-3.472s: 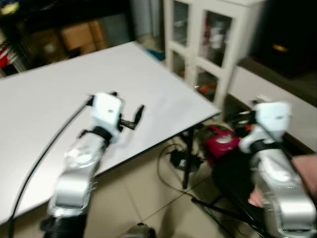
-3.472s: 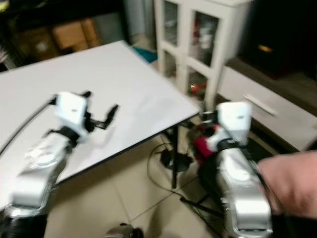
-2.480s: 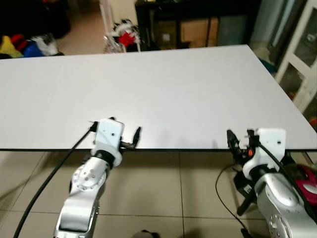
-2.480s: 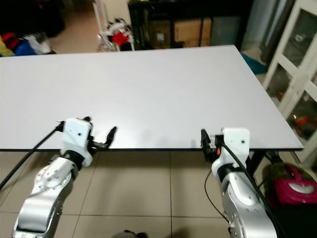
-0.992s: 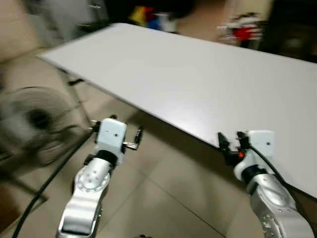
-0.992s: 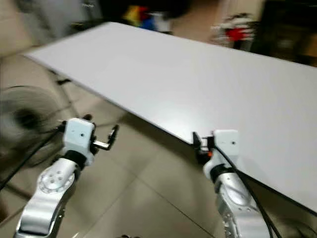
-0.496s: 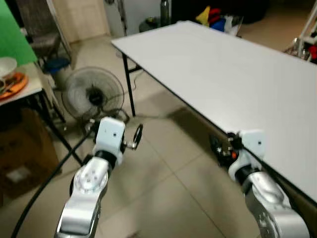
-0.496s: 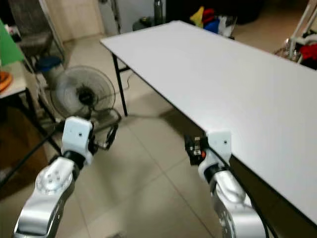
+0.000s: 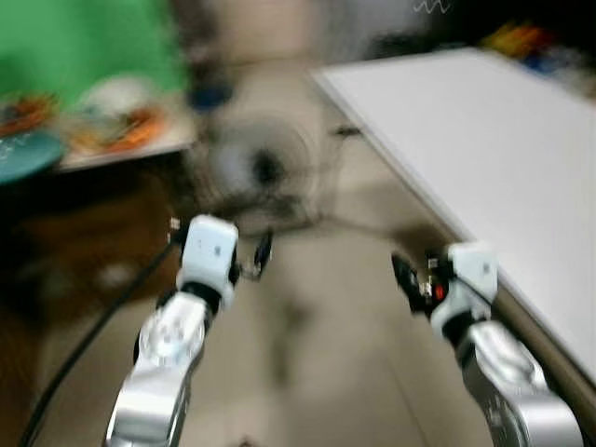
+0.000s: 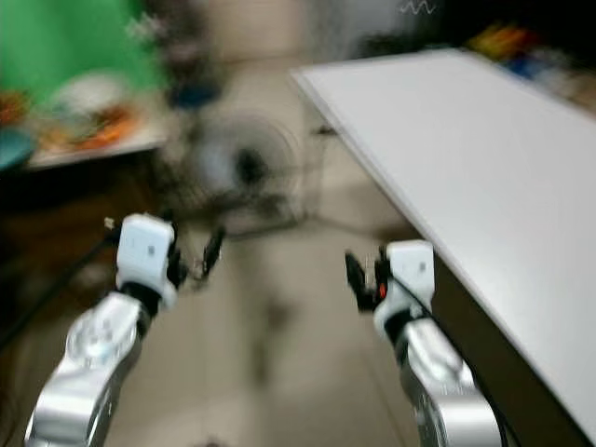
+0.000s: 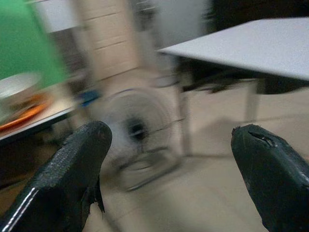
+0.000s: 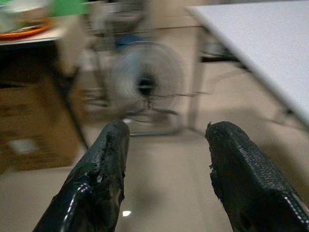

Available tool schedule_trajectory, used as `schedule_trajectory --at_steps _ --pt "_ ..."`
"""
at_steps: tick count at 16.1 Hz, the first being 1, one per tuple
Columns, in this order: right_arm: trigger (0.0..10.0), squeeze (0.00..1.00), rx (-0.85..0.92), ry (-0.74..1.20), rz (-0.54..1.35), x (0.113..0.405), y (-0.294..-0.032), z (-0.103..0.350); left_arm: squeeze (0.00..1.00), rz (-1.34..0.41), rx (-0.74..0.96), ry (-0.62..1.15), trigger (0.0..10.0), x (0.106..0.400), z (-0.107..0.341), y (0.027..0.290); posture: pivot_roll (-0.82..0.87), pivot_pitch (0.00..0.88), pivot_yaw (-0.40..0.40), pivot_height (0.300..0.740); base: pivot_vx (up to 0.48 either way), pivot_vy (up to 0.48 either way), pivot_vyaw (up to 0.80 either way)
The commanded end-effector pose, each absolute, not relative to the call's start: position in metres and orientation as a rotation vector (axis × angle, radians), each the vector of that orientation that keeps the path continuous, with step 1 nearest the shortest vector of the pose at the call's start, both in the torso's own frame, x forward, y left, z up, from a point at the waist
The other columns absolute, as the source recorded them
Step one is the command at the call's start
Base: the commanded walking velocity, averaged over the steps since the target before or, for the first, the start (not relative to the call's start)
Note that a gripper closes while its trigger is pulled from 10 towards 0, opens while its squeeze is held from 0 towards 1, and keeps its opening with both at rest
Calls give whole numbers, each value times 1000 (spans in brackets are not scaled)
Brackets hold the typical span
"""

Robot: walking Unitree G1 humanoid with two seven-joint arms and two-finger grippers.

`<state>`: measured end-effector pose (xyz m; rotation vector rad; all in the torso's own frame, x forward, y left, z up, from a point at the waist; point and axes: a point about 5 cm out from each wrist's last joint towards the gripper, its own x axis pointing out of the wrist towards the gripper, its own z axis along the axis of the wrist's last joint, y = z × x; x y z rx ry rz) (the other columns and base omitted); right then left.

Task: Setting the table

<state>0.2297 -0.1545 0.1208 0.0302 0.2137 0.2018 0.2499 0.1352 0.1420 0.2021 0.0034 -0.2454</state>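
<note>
Heavily blurred head views. Left gripper (image 11: pixel 166 169) hangs over the tiled floor (image 9: pixel 326 372), fingers (image 11: pixel 72 169) spread wide, holding nothing. Right gripper (image 12: pixel 166 179) also above the floor, just beside the long edge of the white table (image 9: pixel 503 140), fingers (image 12: pixel 101 179) parted, empty. White tabletop runs along the right. Standing fan (image 12: pixel 147 87) on the floor near the table's far corner. Side table (image 9: pixel 112 154) at far left carries an orange dish (image 9: pixel 130 130) and pale bowl (image 9: pixel 116 93), near its edge.

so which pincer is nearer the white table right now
Right. The right pincer hangs just beside the white table's near edge, over the floor. The left pincer is farther off to the left, out toward the fan.
</note>
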Motion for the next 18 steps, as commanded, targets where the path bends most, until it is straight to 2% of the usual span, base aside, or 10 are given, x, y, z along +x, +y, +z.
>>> schedule_trajectory --at_steps 1,8,14,18 --pt "10000 0 32 192 236 231 -148 125 0 -219 205 20 10000 250 140 142 98 0 28 740 420 0 800" --pt "10000 0 28 188 265 233 -143 126 0 -199 218 15 10000 249 143 146 113 0 18 740 419 0 800" --pt "10000 0 82 147 356 234 -128 137 0 -196 234 0 10000 250 148 147 124 0 12 740 415 0 0" --pt "10000 0 140 39 250 243 -139 152 0 -197 244 -15 10000 253 157 150 125 0 16 740 408 0 0"
